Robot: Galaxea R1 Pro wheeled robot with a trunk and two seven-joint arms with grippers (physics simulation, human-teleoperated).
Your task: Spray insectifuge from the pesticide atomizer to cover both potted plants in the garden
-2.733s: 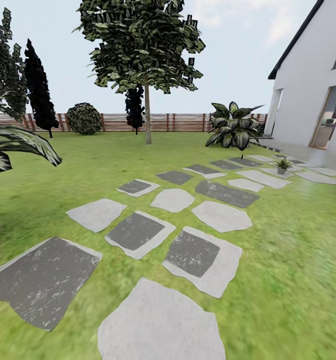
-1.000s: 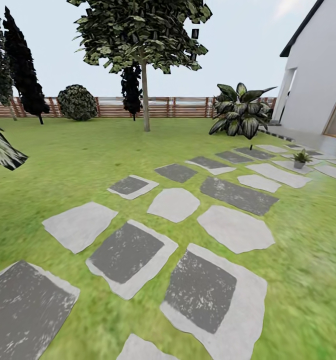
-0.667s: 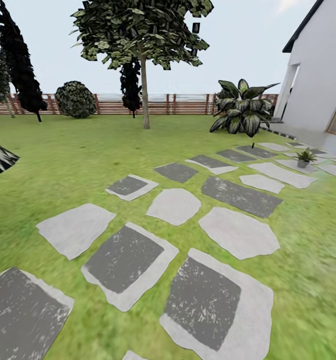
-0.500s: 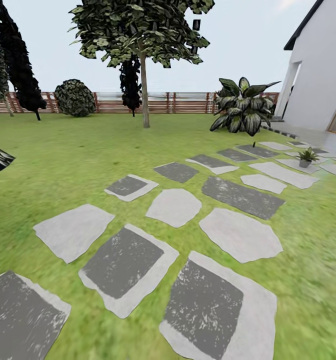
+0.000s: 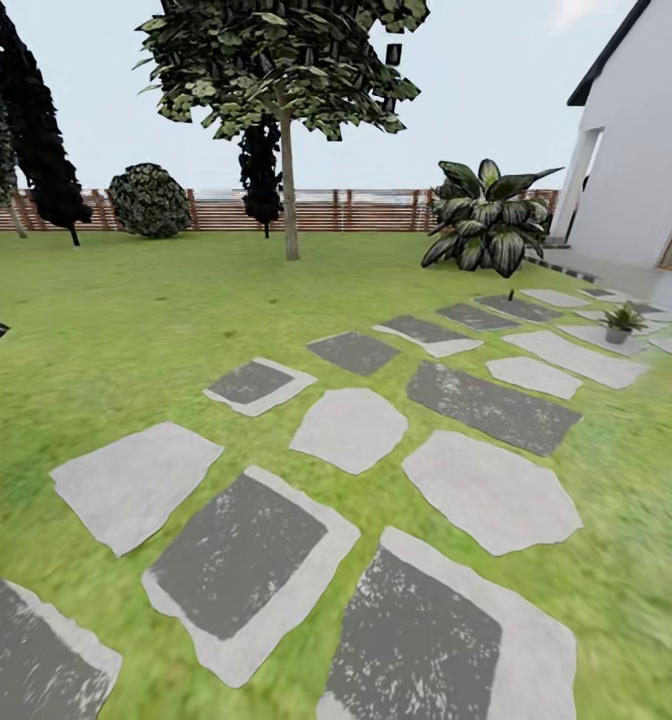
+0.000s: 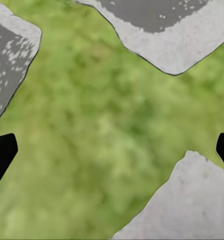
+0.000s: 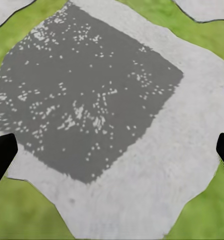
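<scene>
One potted plant [image 5: 621, 322], a low rosette of light-green leaves in a tiny grey pot, stands on a pale slab at the far right near the house. The second potted plant is out of view. A tiny dark upright thing [image 5: 512, 295] stands by a far slab, too small to identify; I cannot pick out the pesticide atomizer. My left gripper [image 6: 112, 152] hangs open over lawn between slabs, black fingertips [image 6: 2, 155] wide apart. My right gripper [image 7: 112, 152] is open above a dark-centred slab [image 7: 92, 95], holding nothing.
Grey stone slabs [image 5: 348, 428] run across the lawn toward the white house [image 5: 646, 150] at right. A big striped-leaf bush [image 5: 488, 220], a tree [image 5: 288, 170], a round shrub [image 5: 152, 200] and the slatted fence [image 5: 366, 210] line the back.
The whole head view has shifted: the camera has rolled forward along the slabs, which now look nearer and larger. The palm leaf at the left edge has almost slipped out of the picture.
</scene>
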